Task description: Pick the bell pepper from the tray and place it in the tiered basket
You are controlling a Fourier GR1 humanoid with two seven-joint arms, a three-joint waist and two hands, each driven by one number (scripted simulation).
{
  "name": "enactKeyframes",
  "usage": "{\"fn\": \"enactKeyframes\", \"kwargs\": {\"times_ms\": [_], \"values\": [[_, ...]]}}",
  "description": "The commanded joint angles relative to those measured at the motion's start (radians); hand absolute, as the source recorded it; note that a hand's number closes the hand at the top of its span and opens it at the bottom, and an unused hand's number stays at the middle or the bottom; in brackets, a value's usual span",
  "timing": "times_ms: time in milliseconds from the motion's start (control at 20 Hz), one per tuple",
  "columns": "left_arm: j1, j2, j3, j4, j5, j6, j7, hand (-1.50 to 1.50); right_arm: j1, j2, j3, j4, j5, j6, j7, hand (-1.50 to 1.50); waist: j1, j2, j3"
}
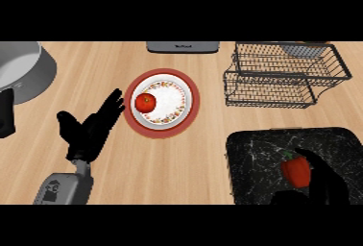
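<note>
A red bell pepper (296,171) with a green stem lies on the black marbled tray (255,158) at the lower right. My right hand (322,180) rests over the tray, its fingers curving along the pepper's right side and touching it. The black wire tiered basket (284,72) stands at the upper right, a grey object visible in it. My left hand (89,127) stays open at the left, fingers up, left of the plate.
A red-rimmed white plate (181,103) holding a tomato (145,102) sits mid-counter. A grey pot-like appliance (21,72) fills the upper left corner. A grey flat device (183,46) lies at the back edge.
</note>
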Motion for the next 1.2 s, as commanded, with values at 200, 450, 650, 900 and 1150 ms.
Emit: {"fn": "enactKeyframes", "kwargs": {"times_ms": [200, 450, 650, 900, 1150], "values": [[0.047, 0.003, -0.006, -0.047, 0.006, -0.028, -0.005, 0.0, -0.041, 0.006, 0.011, 0.098, 0.086, -0.057, -0.049, 1.5, 0.009, 0.012, 0.02], [-0.004, 0.005, 0.024, -0.011, 0.016, -0.019, 0.014, 0.0, -0.031, 0.062, 0.018, 0.096, 0.079, -0.176, -0.107, 1.5, 0.003, 0.012, 0.021], [0.013, -0.014, -0.008, -0.004, -0.016, -0.007, 0.011, 0.0, -0.017, -0.113, -0.072, 0.076, -0.083, 0.076, -0.143, 1.5, 0.006, 0.013, 0.021], [0.002, 0.005, 0.023, -0.02, 0.006, -0.017, 0.018, 0.0, 0.04, -0.324, -0.201, 0.018, -0.308, 0.356, -0.234, 1.5, -0.001, 0.011, 0.02], [0.028, 0.005, 0.017, -0.063, 0.003, -0.015, 0.049, 0.0, 0.057, -0.343, -0.359, -0.186, -0.517, 0.463, -0.207, 1.5, -0.007, 0.008, 0.02]]}}
